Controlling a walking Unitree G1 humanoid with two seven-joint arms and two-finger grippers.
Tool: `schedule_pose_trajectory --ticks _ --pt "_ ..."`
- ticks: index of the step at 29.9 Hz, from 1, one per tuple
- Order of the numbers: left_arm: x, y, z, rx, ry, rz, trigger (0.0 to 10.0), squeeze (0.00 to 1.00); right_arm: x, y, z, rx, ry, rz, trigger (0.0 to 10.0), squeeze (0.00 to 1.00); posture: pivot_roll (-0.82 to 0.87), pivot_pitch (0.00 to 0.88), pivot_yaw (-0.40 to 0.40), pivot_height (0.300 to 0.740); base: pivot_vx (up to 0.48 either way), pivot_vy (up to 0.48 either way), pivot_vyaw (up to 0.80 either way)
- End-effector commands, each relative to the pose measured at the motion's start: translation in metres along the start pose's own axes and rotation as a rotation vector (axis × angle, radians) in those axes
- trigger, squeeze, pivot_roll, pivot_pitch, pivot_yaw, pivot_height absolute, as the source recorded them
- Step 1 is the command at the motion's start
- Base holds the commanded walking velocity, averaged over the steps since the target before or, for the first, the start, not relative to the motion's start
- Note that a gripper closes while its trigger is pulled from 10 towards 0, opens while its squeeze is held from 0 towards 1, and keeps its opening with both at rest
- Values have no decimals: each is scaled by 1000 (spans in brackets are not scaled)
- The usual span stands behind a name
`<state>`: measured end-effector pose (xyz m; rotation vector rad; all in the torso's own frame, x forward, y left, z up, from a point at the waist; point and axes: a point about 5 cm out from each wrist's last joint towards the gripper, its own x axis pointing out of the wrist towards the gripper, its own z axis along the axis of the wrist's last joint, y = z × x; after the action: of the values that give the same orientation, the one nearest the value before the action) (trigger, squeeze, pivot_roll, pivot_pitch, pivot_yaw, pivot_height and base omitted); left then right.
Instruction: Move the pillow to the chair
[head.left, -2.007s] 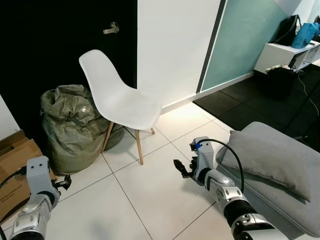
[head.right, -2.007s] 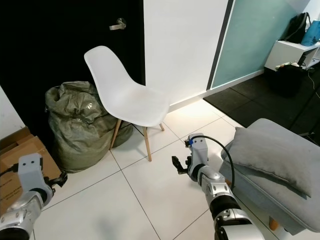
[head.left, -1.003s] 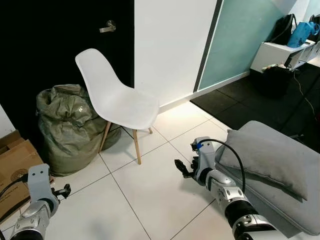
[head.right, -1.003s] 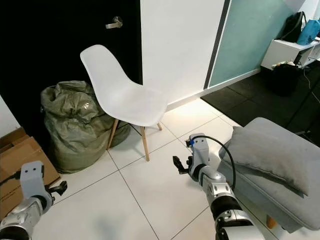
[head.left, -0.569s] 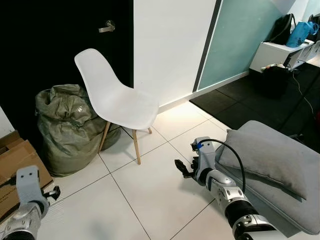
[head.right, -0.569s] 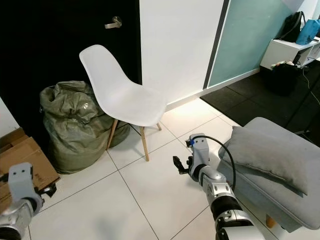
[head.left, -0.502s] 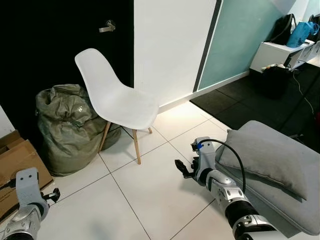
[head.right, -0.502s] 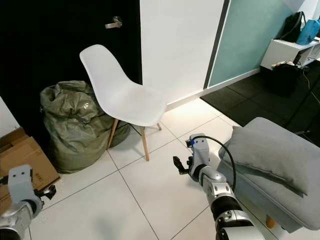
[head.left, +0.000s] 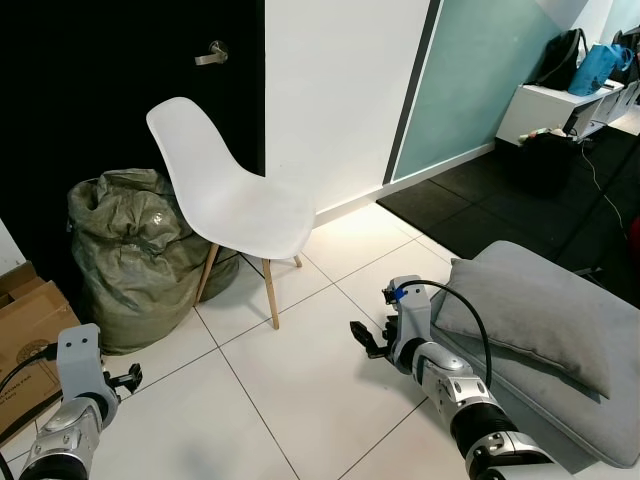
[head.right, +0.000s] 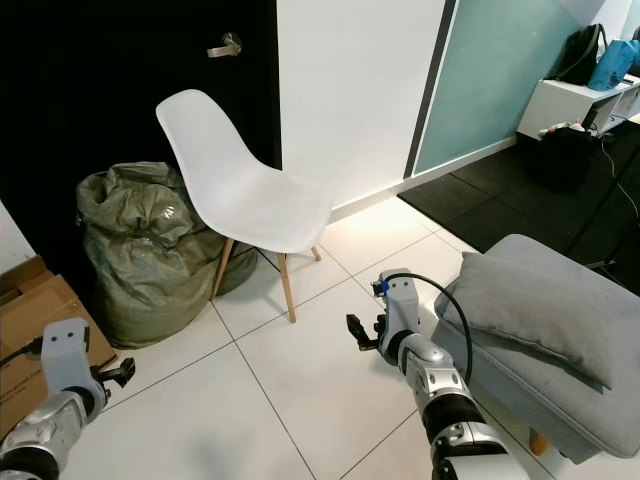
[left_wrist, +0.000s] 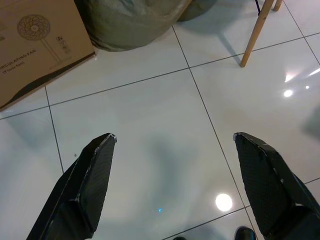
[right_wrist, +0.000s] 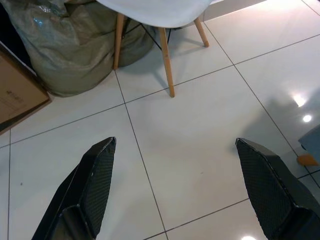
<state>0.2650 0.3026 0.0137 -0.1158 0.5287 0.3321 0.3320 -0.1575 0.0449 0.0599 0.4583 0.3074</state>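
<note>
Pillow (head.left: 530, 310): on grey seat (head.left: 590, 420), near right.
Chair (head.left: 235, 200): far left, bare; green sack (head.left: 140, 255) behind.
Right tool (right_wrist: 175, 195): wide open, empty.
Left tool (left_wrist: 175, 190): wide open, empty.

Left gripper (left_wrist: 175, 190) fingers (left_wrist: 92, 175) spread above floor tiles (left_wrist: 150, 130); cardboard box (left_wrist: 37, 45) near

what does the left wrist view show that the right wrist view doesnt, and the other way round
Left wrist view alone: the printed face of the cardboard box, with a fan drawing on it, and the left gripper open above bare tile.

Right wrist view alone: the underside edge of the white chair seat, three of its wooden legs, a grey corner with an orange foot, and the right gripper open.

Both: the green sack, a wooden chair leg, and the glossy white tiled floor with dark grout lines.
</note>
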Motion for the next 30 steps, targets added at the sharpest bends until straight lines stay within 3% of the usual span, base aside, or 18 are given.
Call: schedule_pose_trajectory --ticks 1,7,9,12,16,18,21,26,28,30 --pt "0 -5 -3 4 -9 -14 10000 0 -1 -1 1 -2 -6 -2 10000 0 -144 0 -68 740 0 0 0" --pt "0 -20 0 -5 -45 -61 10000 0 -1 -1 1 -1 -5 1 10000 0 -142 0 -67 740 0 0 0" --pt "0 -43 5 -26 -88 -125 10000 0 -1 -1 1 0 -5 1 10000 0 -144 0 -67 740 0 0 0" --pt "-1 -54 9 -39 -114 -164 10000 0 -1 -1 1 0 -5 1 10000 0 -146 0 -67 740 0 0 0" --pt "-19 -108 31 10 -294 -378 10000 0 -1 -7 2 -11 13 -14 10000 0 -164 0 -80 740 0 0 0" --pt "-22 -112 32 17 -312 -394 10000 0 -2 -7 2 -14 14 -16 10000 0 -164 0 -80 740 0 0 0" --pt "-43 -129 44 62 -419 -460 10000 0 -3 -12 5 -38 7 -36 10000 0 -171 0 -86 740 0 0 0" --pt "-58 -140 44 102 -451 -488 10000 0 -4 -13 8 -69 -9 -43 10000 0 -166 0 -80 740 0 0 0" --pt "-68 -146 42 166 -472 -465 10000 0 -3 -13 10 -76 -27 -49 10000 0 -169 0 -72 740 0 0 0" --pt "-70 -146 44 148 -478 -469 10000 0 -3 -13 10 -84 -19 -53 10000 0 -171 0 -68 740 0 0 0"
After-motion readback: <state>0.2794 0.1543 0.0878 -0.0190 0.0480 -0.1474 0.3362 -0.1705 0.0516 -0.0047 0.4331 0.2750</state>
